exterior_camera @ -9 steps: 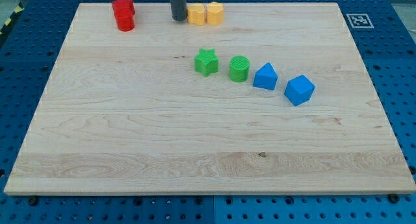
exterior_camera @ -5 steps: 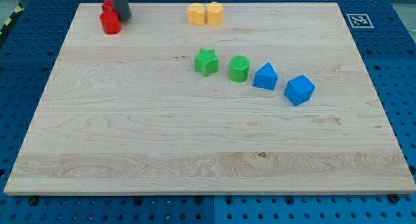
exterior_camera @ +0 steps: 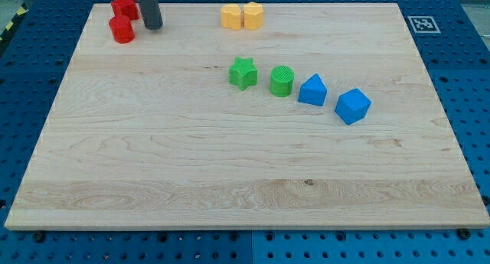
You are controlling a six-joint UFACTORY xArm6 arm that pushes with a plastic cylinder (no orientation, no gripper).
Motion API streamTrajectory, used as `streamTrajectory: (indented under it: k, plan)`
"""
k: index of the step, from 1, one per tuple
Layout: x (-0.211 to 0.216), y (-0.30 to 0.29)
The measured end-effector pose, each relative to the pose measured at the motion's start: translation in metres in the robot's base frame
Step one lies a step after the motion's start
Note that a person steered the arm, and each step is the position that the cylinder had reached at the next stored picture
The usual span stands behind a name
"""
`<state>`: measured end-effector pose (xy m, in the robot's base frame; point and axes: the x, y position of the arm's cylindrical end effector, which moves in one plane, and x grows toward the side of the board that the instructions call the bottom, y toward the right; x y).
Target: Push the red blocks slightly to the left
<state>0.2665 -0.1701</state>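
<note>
Pale wood made up the board (exterior_camera: 153,164), which lay on a blue pegboard table (exterior_camera: 23,88) that showed on every side of it. Taking my tip as the landmark, two red blocks sat just to its left in the board's top left corner: a red cylinder (exterior_camera: 121,30) nearer the view's bottom and a second red block (exterior_camera: 123,6) touching it from above, its shape unclear. My tip (exterior_camera: 153,26) stood beside them, very close to the upper red block, though contact could not be made out, and a small gap showed between it and the cylinder. Being a plain dark rod, it had nothing to open or close and held nothing.

Right of my tip, along the board's top edge, two yellow blocks (exterior_camera: 242,16) sat touching each other, well apart from it. Farther right and lower ran a slanting row: a green star (exterior_camera: 243,73), a green cylinder (exterior_camera: 282,81), a blue block (exterior_camera: 311,90) and a blue cube (exterior_camera: 352,105). A black-and-white marker (exterior_camera: 423,24) lay at the board's top right corner.
</note>
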Motion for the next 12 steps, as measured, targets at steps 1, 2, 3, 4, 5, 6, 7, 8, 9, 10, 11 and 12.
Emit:
streamTrajectory:
  k: [1,2,3,4,5,6,7,8,9,10,11,12]
  plan:
    - [0.052,-0.004]
    - [0.081,-0.01]
    - [0.083,-0.026]
    - [0.073,-0.055]
    - [0.07,-0.056]
    - [0.064,-0.055]
    - [0.05,-0.055]
    - [0.035,-0.055]
    - [0.03,-0.055]
    - [0.03,-0.055]
    - [0.025,-0.055]
    - [0.019,-0.055]
